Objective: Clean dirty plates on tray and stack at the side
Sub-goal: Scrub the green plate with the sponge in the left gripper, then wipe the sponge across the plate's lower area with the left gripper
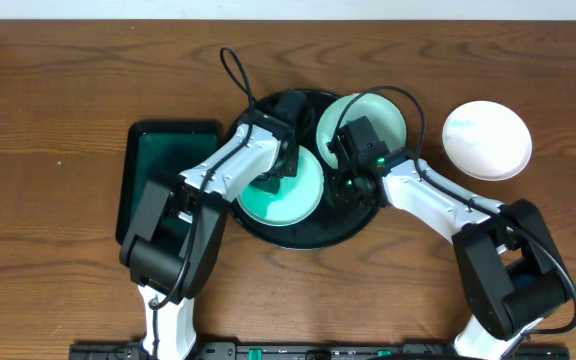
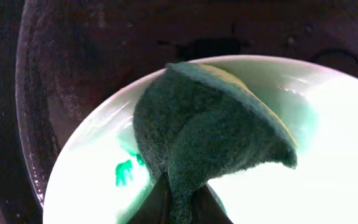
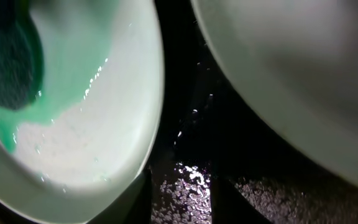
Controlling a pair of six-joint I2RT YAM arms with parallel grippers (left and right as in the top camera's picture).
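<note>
Left gripper, seen from overhead, is clamped on a green sponge over the smeared turquoise plate on the black tray. The right gripper sits between that plate and the second turquoise plate. 1 white plate lies on the table beside the tray.

Left wrist: the sponge touches the smeared plate near a green smear.

Right wrist: the jaws stand apart and empty above the wet tray, between the 2 plates.

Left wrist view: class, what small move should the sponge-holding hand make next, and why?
Probably drag the sponge, pinched in the shut left hand, sideways over the green smear beside it. That smear shows on the turquoise plate, which sits on the black tray, so this plate does not look clean yet.
</note>
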